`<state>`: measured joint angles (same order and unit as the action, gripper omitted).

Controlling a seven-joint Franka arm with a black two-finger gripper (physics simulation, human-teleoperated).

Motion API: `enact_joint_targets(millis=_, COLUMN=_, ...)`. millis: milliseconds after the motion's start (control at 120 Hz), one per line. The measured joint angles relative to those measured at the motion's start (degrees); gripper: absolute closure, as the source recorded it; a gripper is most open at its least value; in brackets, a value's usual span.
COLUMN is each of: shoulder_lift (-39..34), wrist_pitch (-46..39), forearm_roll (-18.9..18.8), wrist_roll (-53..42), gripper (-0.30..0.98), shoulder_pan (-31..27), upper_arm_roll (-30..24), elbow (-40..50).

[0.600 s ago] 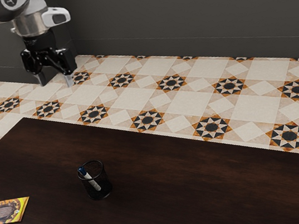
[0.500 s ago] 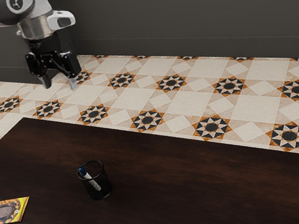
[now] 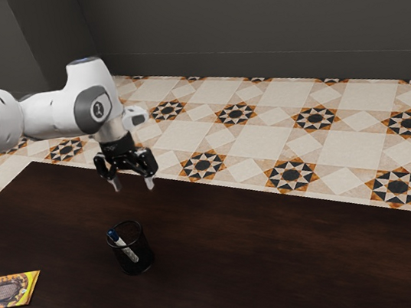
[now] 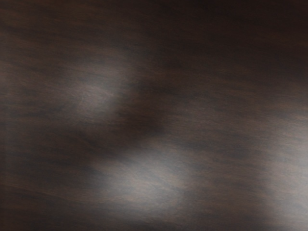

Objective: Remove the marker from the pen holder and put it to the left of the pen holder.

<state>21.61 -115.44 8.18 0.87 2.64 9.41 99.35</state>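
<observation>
The black gripper [image 3: 133, 185] hangs above the table [image 3: 282, 255], its two fingers spread apart with nothing between them. The marker [image 3: 127, 250] is well below the fingertips, apart from them and, in the exterior view, slightly toward that view's left. It stands tilted inside the black mesh pen holder [image 3: 144, 253], its blue end uppermost at the rim on the exterior view's left, its white body slanting down inside. The holder is upright on the dark wood. Farther out, toward the exterior view's left, a yellow printed card [image 3: 8, 293] lies flat on the table. Beyond the table's far edge is a floor [image 3: 350, 140] of pale tiles with star patterns.
</observation>
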Motion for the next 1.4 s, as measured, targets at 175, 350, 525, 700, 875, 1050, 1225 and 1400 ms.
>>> enact_joint_targets(millis=175, shoulder_lift=-1.6, wrist_pitch=-6.6, forearm_roll=-0.8, wrist_roll=-0.3, gripper=0.02, shoulder_pan=-2.4, upper_arm_roll=0.7, elbow=4.1)
enact_joint_targets(millis=350, shoulder_lift=-3.5, wrist_pitch=-11.1, forearm_roll=-1.0, wrist_roll=-0.8, gripper=0.02, shoulder_pan=-2.4, upper_arm_roll=0.9, elbow=11.4)
enact_joint_targets(millis=525, shoulder_lift=-9.3, wrist_pitch=-13.6, forearm_roll=-1.2, wrist_roll=-1.1, gripper=0.02, shoulder_pan=-0.3, upper_arm_roll=0.9, elbow=17.5)
enact_joint_targets(millis=700, shoulder_lift=-16.4, wrist_pitch=-14.9, forearm_roll=-1.4, wrist_roll=-1.3, gripper=0.02, shoulder_pan=0.8, upper_arm_roll=0.9, elbow=25.6)
enact_joint_targets(millis=875, shoulder_lift=-22.2, wrist_pitch=-15.6, forearm_roll=-2.6, wrist_roll=-1.4, gripper=0.02, shoulder_pan=1.6, upper_arm_roll=0.8, elbow=32.3)
enact_joint_targets(millis=1050, shoulder_lift=-24.7, wrist_pitch=-15.9, forearm_roll=-3.4, wrist_roll=-1.5, gripper=0.02, shoulder_pan=1.9, upper_arm_roll=0.6, elbow=35.3)
enact_joint_targets(millis=1225, shoulder_lift=-25.9, wrist_pitch=-16.1, forearm_roll=-3.6, wrist_roll=-1.5, gripper=0.02, shoulder_pan=3.2, upper_arm_roll=0.5, elbow=37.0)
enact_joint_targets(millis=1400, shoulder_lift=-27.0, wrist_pitch=-16.2, forearm_roll=-3.6, wrist_roll=-1.5, gripper=0.02, shoulder_pan=3.5, upper_arm_roll=0.5, elbow=38.3)
